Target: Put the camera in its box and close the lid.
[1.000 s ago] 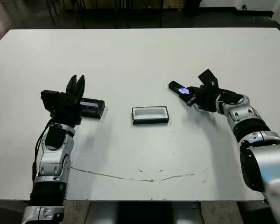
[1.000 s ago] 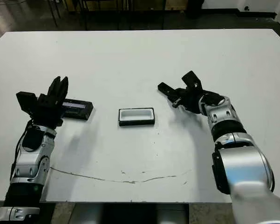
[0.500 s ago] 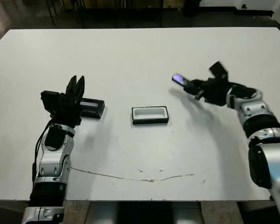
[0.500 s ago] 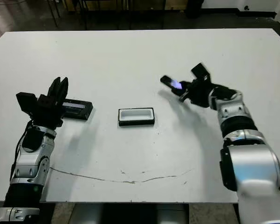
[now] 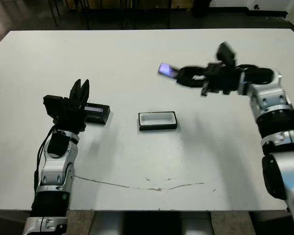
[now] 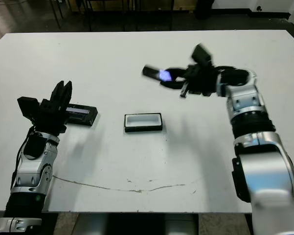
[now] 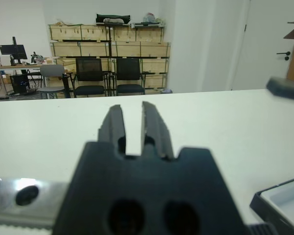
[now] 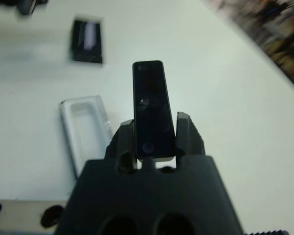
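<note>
Since before, right gripper (image 5: 186,77) lifts the camera (image 5: 167,70) above and beyond the box (image 5: 158,120), clamped; placing is next. Left gripper (image 5: 81,91) fingers slightly apart.

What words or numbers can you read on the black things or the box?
None can be read.
The camera in the right gripper: only a purple glow on its screen, blurred.
The lid: a pale strip, no readable writing.
The box: plain white lining, no label.
</note>
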`<control>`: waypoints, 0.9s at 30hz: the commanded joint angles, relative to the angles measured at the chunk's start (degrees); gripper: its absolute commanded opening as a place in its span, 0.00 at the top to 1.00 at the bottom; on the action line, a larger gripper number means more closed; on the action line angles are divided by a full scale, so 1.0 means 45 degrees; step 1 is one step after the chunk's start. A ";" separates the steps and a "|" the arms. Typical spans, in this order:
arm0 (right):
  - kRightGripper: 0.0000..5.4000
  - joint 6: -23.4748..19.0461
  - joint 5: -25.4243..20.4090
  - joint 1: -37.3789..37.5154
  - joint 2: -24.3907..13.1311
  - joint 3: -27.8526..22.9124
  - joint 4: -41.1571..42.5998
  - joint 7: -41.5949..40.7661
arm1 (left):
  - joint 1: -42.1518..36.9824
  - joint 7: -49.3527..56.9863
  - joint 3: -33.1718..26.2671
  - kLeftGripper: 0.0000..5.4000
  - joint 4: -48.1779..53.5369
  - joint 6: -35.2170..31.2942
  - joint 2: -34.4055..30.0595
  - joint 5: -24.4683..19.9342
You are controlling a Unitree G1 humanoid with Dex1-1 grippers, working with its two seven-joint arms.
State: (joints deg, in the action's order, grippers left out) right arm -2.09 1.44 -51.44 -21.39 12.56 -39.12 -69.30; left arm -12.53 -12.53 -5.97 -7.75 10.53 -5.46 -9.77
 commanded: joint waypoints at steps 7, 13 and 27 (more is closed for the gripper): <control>0.91 -0.1459 0.1027 -0.0082 -0.0182 0.1673 0.1322 -0.0627 | 0.0243 0.0083 0.0024 1.00 -0.0006 -0.0204 -0.0023 0.0059; 0.91 -0.1347 0.1025 -0.0115 -0.0172 0.1930 0.1107 -0.1010 | 0.0308 0.0051 0.0060 1.00 -0.0016 -0.0181 -0.0050 0.0101; 0.91 -0.0495 0.1136 -0.0220 -0.0008 0.2399 0.0112 -0.1845 | 0.0390 0.0102 0.0132 1.00 -0.0013 -0.0216 -0.0042 0.0134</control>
State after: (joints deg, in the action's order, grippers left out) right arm -4.61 6.21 -51.81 -21.55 22.73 -37.53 -76.81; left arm -11.63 -12.30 -5.36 -7.60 10.54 -5.22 -9.60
